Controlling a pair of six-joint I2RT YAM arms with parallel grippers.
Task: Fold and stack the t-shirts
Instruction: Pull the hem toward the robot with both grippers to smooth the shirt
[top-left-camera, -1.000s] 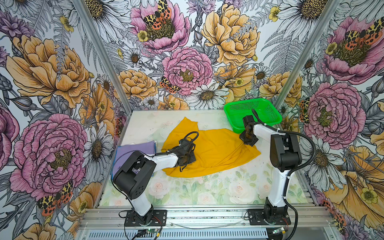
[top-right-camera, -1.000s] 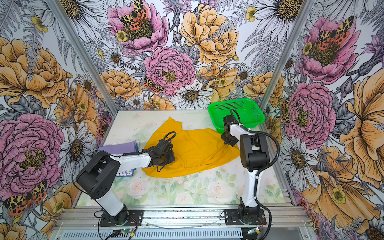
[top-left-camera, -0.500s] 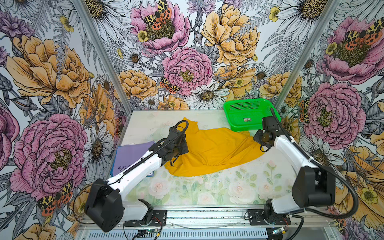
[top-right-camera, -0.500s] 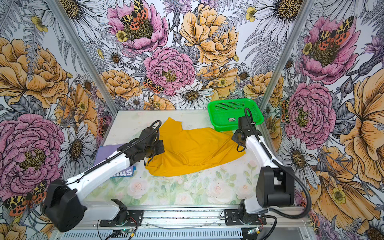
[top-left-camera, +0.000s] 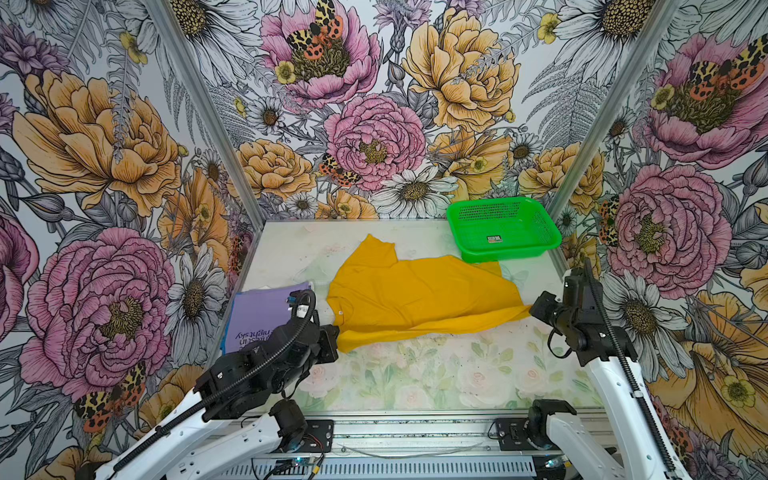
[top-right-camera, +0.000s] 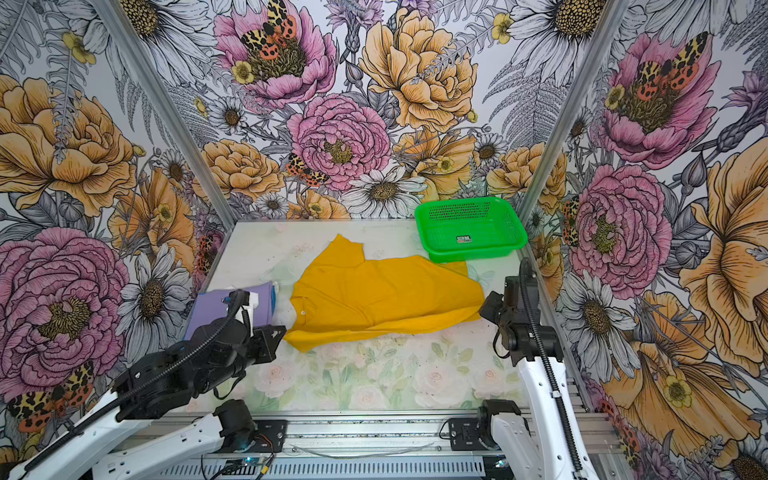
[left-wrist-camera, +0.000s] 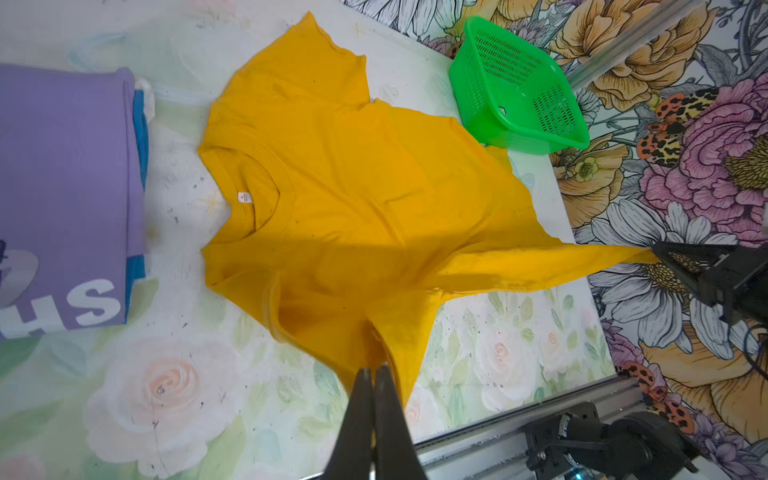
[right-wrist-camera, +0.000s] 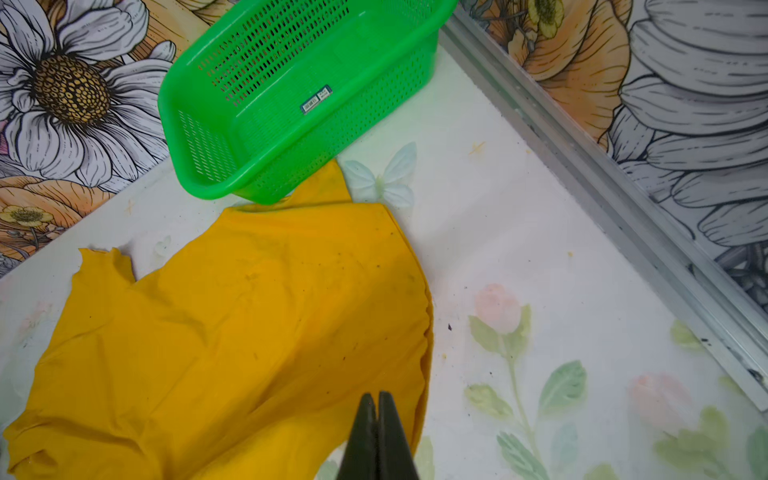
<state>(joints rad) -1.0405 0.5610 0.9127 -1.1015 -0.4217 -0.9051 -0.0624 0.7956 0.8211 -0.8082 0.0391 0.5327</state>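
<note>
Your left fingers (left-wrist-camera: 359, 415) are pinched tight on a near corner of the yellow t-shirt (left-wrist-camera: 353, 199). Your right fingers (right-wrist-camera: 365, 436) are clamped on another corner, which is stretched taut. The rest of that shirt lies spread on the counter (top-left-camera: 415, 374) in front of the green basket (top-left-camera: 507, 251), one edge touching the basket's front wall. The lavender t-shirt (left-wrist-camera: 62, 166) lies folded well apart from the basket, to the left of the yellow one, with a blue t-shirt (left-wrist-camera: 141, 133) edging out beneath it.
</note>
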